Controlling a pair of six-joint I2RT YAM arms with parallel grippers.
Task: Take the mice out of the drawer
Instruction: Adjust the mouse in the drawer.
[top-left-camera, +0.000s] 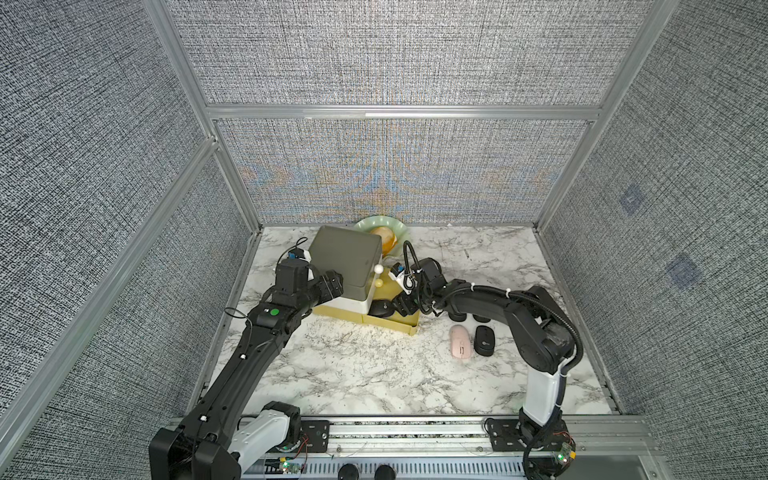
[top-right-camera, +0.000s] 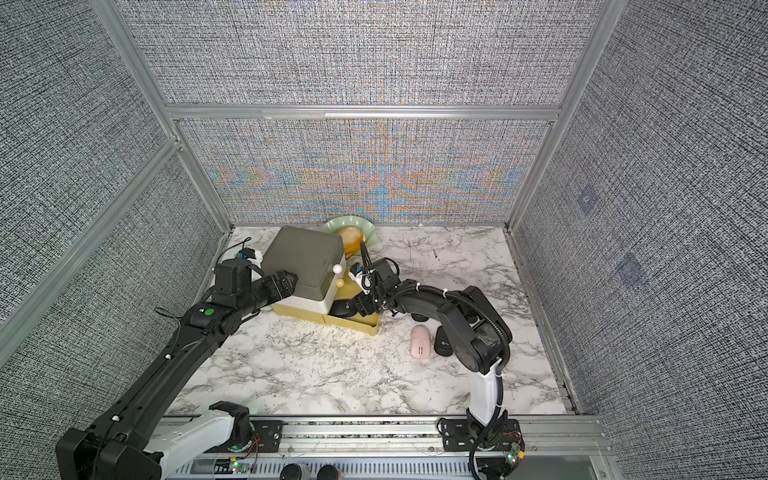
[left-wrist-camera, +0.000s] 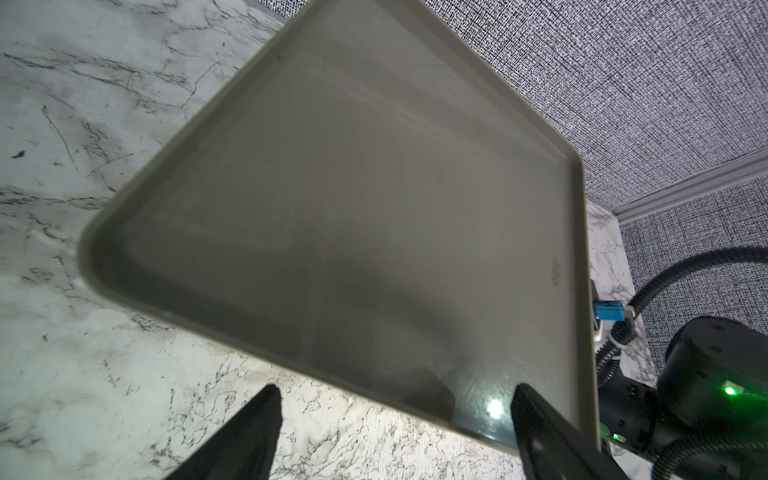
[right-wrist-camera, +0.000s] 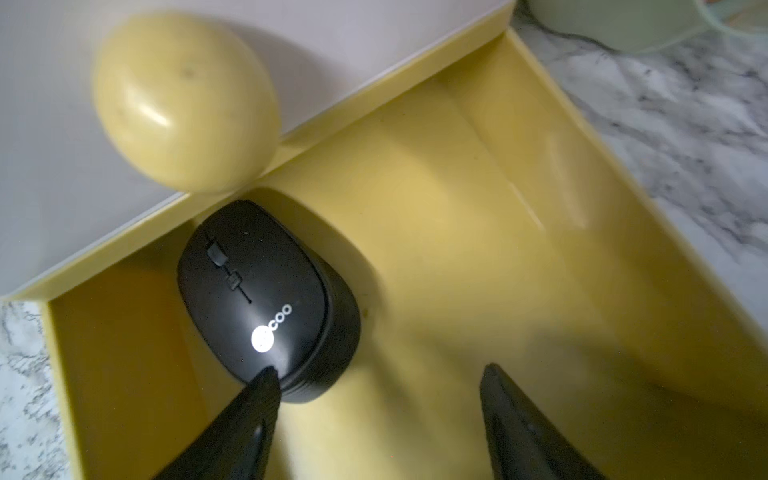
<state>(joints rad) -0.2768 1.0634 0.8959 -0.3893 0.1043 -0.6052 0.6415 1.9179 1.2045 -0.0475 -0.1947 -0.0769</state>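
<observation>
Our right gripper (right-wrist-camera: 378, 374) hangs with jaws apart over the yellow drawer (right-wrist-camera: 519, 257), mid-frame in both top views, one fingertip right by the black mouse (right-wrist-camera: 266, 299) inside. The pink mouse (top-left-camera: 460, 340) and a second black mouse (top-left-camera: 484, 340) lie side by side on the marble table (top-left-camera: 353, 374), right of centre. Our left gripper (left-wrist-camera: 395, 390) is spread too, straddling the grey cabinet (left-wrist-camera: 353, 208) edge.

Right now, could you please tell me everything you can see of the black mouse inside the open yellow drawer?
The black mouse is a small oval of smooth, glossy black plastic with a scroll wheel, a small button behind it and a round white logo near its rear. It lies flat, top up, on the yellow drawer floor, nose toward the drawer's covered end. The right gripper hovers with open jaws, one tip at the mouse's rear edge; contact is unclear.
</observation>
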